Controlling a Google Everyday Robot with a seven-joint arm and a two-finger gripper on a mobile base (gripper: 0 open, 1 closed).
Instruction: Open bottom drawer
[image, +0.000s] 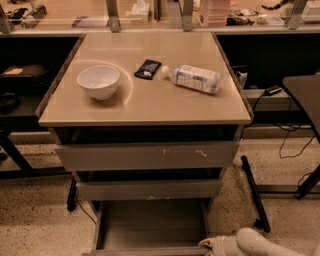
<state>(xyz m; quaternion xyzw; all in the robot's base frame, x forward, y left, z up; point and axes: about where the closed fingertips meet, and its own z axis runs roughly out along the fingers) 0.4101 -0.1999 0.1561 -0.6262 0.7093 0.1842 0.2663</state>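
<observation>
The setting was a lab or office-type workspace. The jaws sat at the lower frame edge, at the front right corner of the pulled-out bottom drawer (150, 227). Above and behind the jaws stood a grey metal drawer unit with a beige tabletop (150, 102). To either side of the jaws lay a speckled hard floor (35, 225), and up to their right a black frame foot (254, 195). Far beyond the jaws, a cluttered bench (65, 15) ran across the room.

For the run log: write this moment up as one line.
bottom drawer: pulled out, tray body showing | gripper: low, at drawer front's right end | step: opening largely done
</observation>
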